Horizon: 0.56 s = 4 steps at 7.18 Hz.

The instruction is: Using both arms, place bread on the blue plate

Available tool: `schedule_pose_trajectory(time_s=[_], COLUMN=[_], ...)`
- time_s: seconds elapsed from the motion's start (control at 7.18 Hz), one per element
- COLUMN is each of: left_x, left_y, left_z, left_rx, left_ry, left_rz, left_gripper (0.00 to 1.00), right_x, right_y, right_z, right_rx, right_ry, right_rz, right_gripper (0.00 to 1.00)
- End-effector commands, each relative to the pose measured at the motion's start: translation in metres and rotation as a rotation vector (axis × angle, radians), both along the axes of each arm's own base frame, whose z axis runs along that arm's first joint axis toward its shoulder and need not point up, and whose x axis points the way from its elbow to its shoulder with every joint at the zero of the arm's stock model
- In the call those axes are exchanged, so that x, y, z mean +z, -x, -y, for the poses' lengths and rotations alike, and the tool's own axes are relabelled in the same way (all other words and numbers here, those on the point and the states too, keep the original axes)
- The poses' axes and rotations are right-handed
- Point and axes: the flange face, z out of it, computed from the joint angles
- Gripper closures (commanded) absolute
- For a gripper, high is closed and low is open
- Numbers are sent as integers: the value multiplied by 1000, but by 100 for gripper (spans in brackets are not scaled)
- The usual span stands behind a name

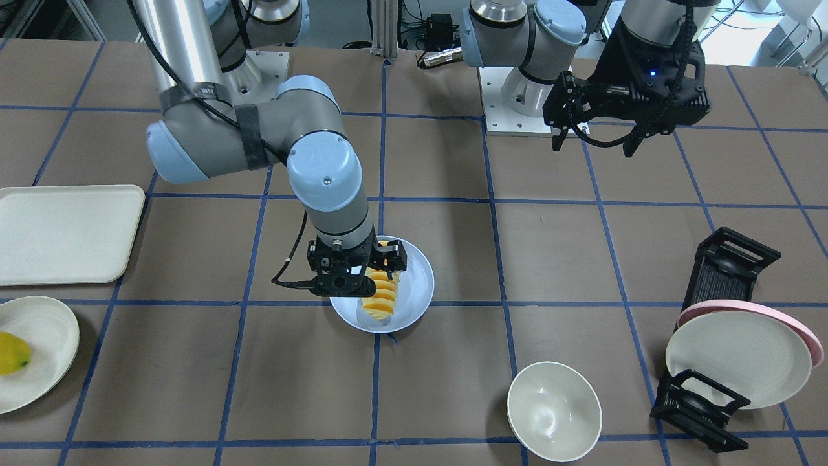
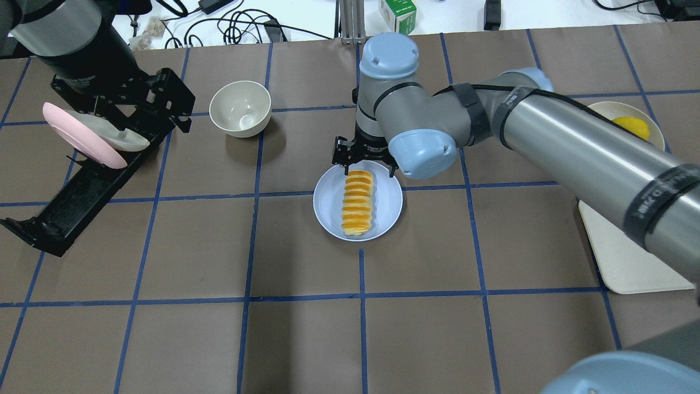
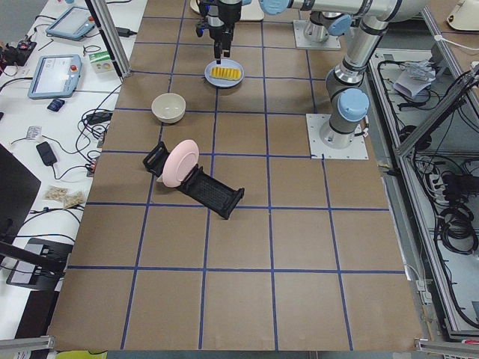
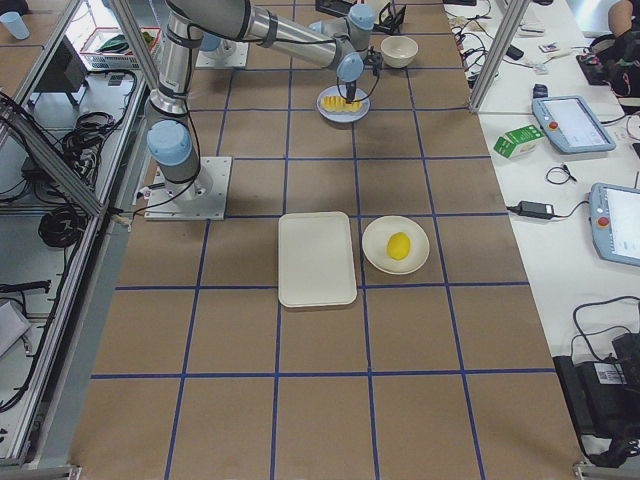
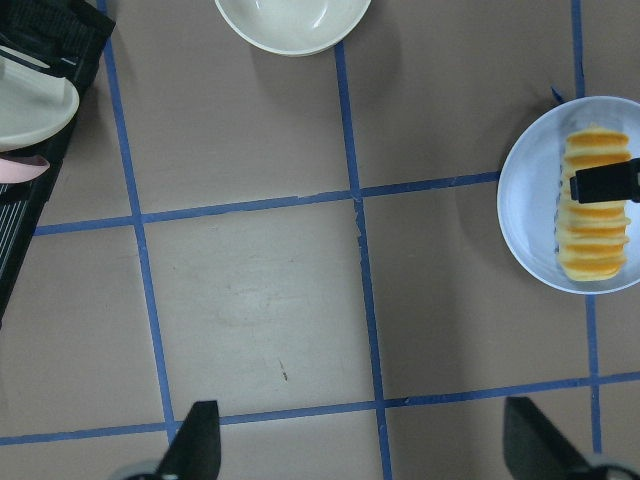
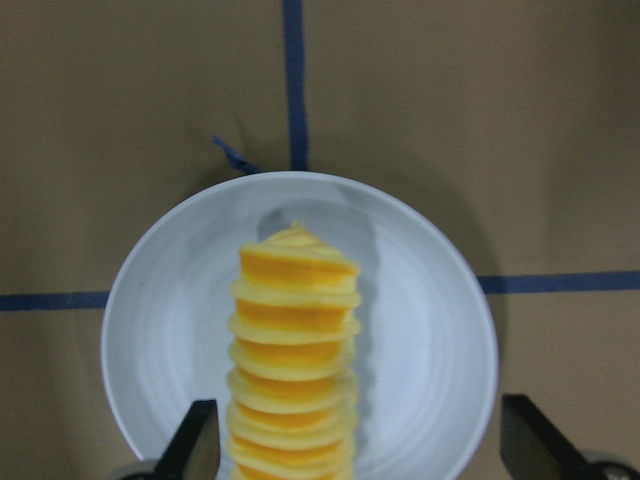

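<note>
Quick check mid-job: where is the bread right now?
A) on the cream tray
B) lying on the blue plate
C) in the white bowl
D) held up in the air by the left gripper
B: the bread lies flat along the middle of the blue plate, and the right gripper above it has its jaws spread wide on either side, not touching it.

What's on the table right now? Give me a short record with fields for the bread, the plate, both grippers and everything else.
Bread: lying flat across the blue plate
Blue plate: mid-table, holding the bread
Right gripper: open, straddling one end of the bread
Left gripper: open, raised, away from the plate
Others: white bowl; black rack holding a pink plate; cream tray; yellow fruit on a cream plate
</note>
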Motion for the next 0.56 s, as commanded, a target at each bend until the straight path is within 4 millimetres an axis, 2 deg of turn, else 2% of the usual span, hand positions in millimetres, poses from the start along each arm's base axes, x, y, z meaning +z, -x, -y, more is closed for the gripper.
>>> schedule_pose_trajectory(time_s=[0.0, 0.14, 0.28, 0.42], left_x=[-3, -2, -3, -4], left_y=[-1, -4, -4, -8], left_z=[1, 2, 1, 4], left_rx=[50, 56, 56, 65], left_ry=[-9, -7, -15, -15], left_rz=[-7, -5, -7, -9], left_gripper=[0, 0, 0, 0], right_x=[76, 117, 149, 170], right_y=[96, 133, 153, 166], right_z=[-5, -21, -40, -56], right_rx=[-9, -60, -32, -23], right_ry=[-17, -18, -3, 9], right_rz=[-18, -34, -52, -97], right_gripper=[0, 0, 0, 0])
